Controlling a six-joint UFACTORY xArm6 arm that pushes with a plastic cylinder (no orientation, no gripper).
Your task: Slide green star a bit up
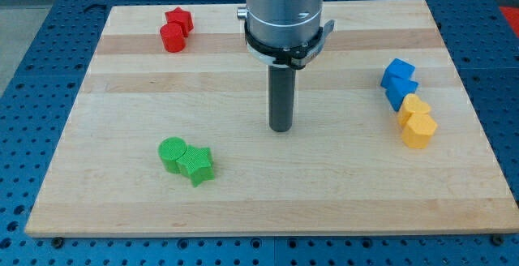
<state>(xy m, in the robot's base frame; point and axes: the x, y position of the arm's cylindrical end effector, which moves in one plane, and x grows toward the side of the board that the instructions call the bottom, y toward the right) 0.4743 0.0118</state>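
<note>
nearest the board's bottom edge, left of centre, you have the green star (197, 166). it lies flat, its top ridged, its points a little blunt, one point aimed at the bottom edge. it touches a green cylinder (172, 153) on its upper left; the two read as one clump.

progress, as a judgement: nothing of the slide looks done. the star sits low on the board and my tip (280, 128) is apart from it, up and to the view's right, near the board's middle. no contact with any block. what is left is the whole job: bring the tip round below the star, between it and the bottom edge, then push toward the top edge a short way. note the risk: the cylinder is pressed against the star's upper left, so an upward push may carry it along or turn the star.

there is no claw here for you to log, so spread or pinched does not apply; the arm ends in a plain dark rod, holding nothing.

farther back, near the right edge, a yellow pair: one heart-like yellow block (419, 130) with a second yellow block (414, 106) touching it in front. just beyond those, two blue blocks (399, 79) stacked close together, shapes not clear to me.

farthest, by the top left corner, a red cylinder (172, 37) touching a red star (179, 19).

wooden board (340, 193) otherwise bare.
</note>
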